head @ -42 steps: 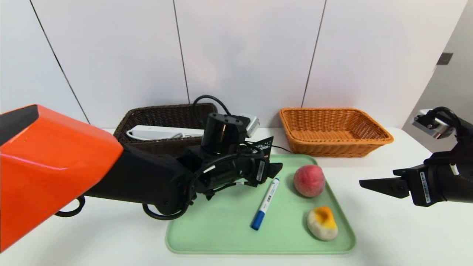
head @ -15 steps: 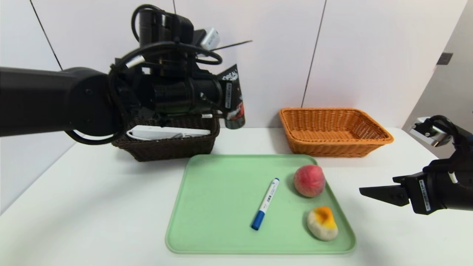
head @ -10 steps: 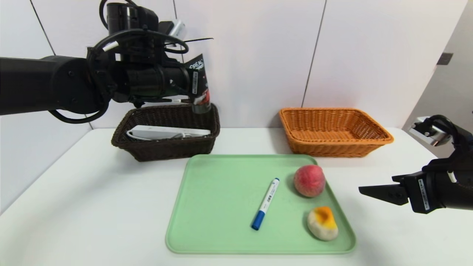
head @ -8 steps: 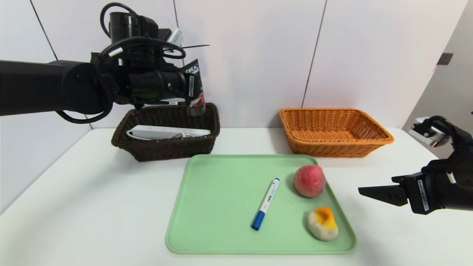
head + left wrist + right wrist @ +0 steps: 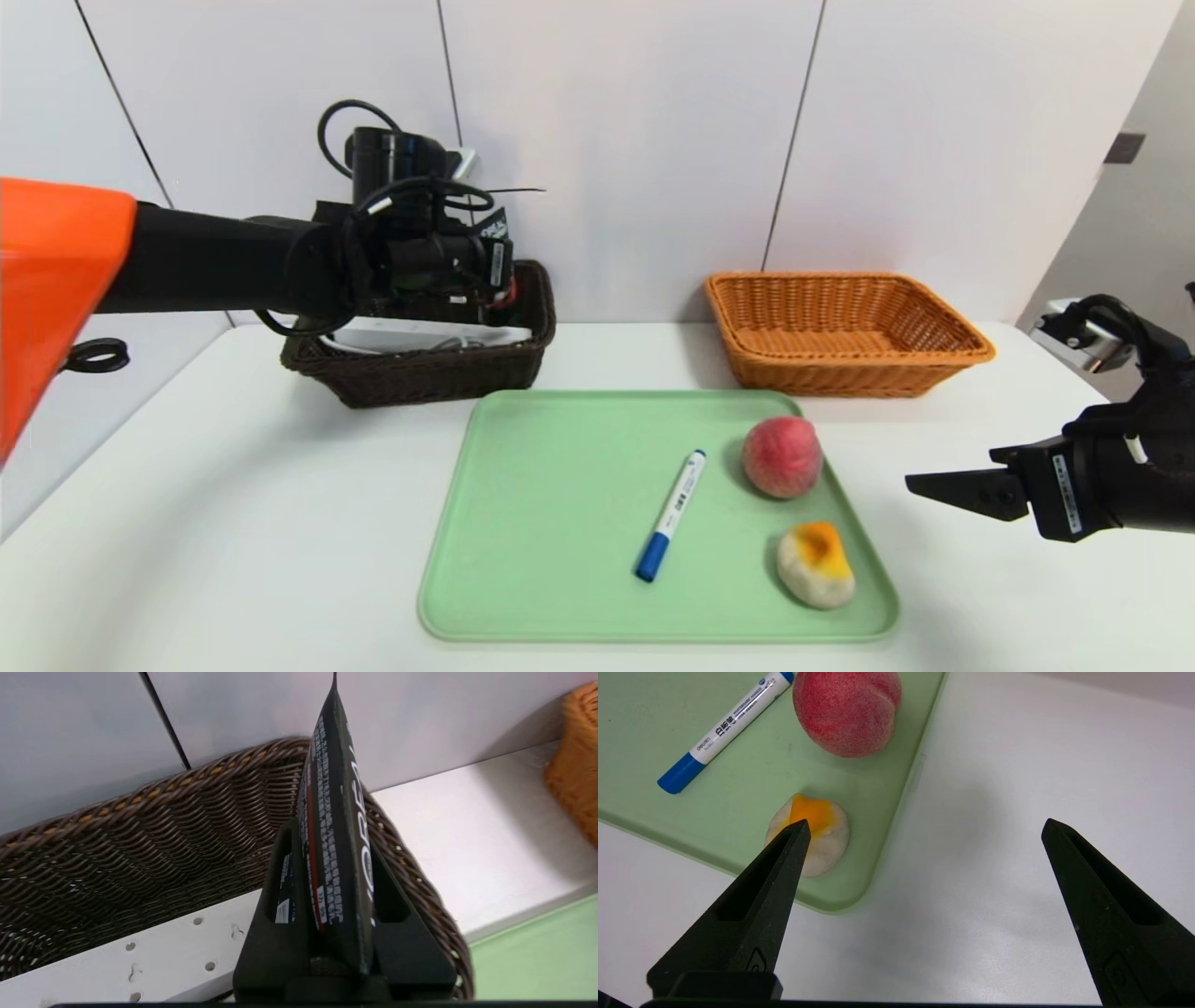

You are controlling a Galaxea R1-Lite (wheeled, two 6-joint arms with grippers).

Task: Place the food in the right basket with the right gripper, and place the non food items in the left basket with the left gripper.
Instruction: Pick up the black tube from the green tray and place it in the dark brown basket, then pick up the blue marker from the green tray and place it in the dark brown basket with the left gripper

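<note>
My left gripper point(image 5: 502, 271) is shut on the black tube point(image 5: 336, 812), low over the right end of the dark brown left basket point(image 5: 420, 378). The white power strip point(image 5: 420, 334) lies in that basket under the gripper. On the green tray point(image 5: 541, 541) rest the pink-red peach point(image 5: 782, 455), the beige lump with an orange top point(image 5: 815, 564) and the blue-capped white marker point(image 5: 670, 514). Off the tray's right edge, my right gripper point(image 5: 924, 823) hovers open and empty over the bare table. The orange-tan right basket point(image 5: 840, 373) stands at the back right.
A white wall runs close behind both baskets. The white tabletop point(image 5: 233, 523) stretches left of the tray and in front of the dark basket. A gap of table separates the two baskets.
My left gripper has carried the tube up off the tray, swung it left over the dark basket and lowered it toward the basket. The right arm has barely moved.
</note>
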